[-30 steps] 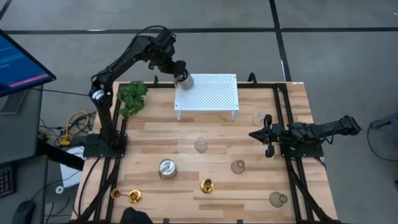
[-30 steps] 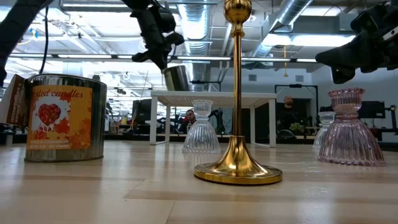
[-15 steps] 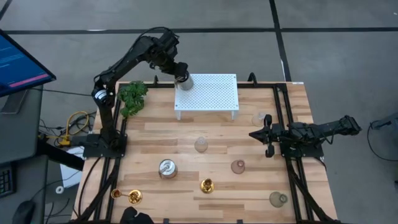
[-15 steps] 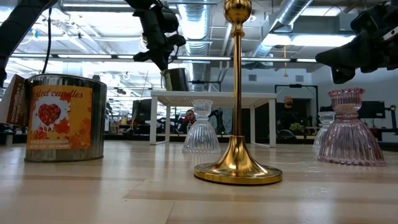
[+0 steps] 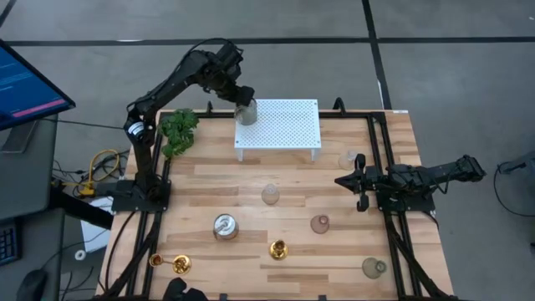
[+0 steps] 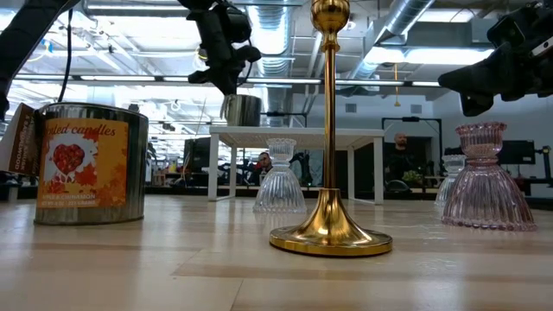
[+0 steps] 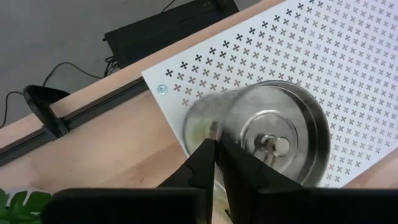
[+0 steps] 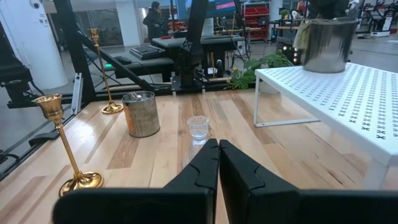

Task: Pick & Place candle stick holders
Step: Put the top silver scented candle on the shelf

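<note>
Two shiny gold candle stick holders stand along the front part of the wooden worktop point(image 5: 251, 171), none of them gripped: one tall brass holder with thin stem and round base point(image 5: 278, 248) near the front centre, and a second gold holder point(image 5: 180, 265) at the front left corner. A labelled silvery candle tin point(image 5: 224, 226) sits between the centre holder and the corner one. A clear ribbed glass vase point(image 5: 270, 195) stands behind the centre holder, a pink tinted glass vase point(image 5: 320, 223) to its right, and a greenish glass vase point(image 5: 374, 267) at the front right corner.

At the rear stands a white perforated metal rack point(image 5: 284, 125). On its left rear corner rests a silvery metal can point(image 5: 247, 113). The left pincer point(image 5: 241, 100) is over it, fingers drawn narrow onto the can's rim. A green leafy plant point(image 5: 177, 130) lies left of the rack.

The right pincer point(image 5: 338, 180) waits raised at the worktop's right side, fingers pressed together and holding nothing
</note>
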Motion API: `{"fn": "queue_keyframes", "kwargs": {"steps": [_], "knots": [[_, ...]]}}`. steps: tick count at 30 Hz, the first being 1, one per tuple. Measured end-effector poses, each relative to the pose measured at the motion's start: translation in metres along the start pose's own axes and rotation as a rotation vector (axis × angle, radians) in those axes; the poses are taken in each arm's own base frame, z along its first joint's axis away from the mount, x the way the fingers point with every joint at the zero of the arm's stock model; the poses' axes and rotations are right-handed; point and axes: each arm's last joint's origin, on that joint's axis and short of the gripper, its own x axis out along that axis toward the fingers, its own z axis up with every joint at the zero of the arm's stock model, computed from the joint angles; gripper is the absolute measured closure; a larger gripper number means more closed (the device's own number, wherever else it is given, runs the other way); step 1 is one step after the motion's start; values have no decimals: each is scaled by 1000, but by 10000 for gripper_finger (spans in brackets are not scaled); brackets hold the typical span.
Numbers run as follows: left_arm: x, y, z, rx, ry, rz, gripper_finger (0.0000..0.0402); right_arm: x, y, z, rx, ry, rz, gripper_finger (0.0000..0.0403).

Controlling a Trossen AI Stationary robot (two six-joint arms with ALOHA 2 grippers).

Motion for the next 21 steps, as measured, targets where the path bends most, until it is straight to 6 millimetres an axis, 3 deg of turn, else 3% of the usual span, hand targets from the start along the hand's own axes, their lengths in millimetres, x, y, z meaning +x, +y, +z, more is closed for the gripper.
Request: {"fn": "queue_keyframes", "kwargs": {"steps": [11,17,21], "knots": [[-6,-1,5,46,-77,-17,311,0,0,0,2,-3,0,398],[-63,-3,0,104,-317,-68,317,0,0,0,67,-3,0,398],[-110,-15,-24,163,-421,-124,376,0,0,0,141,-6,1,398]]}}
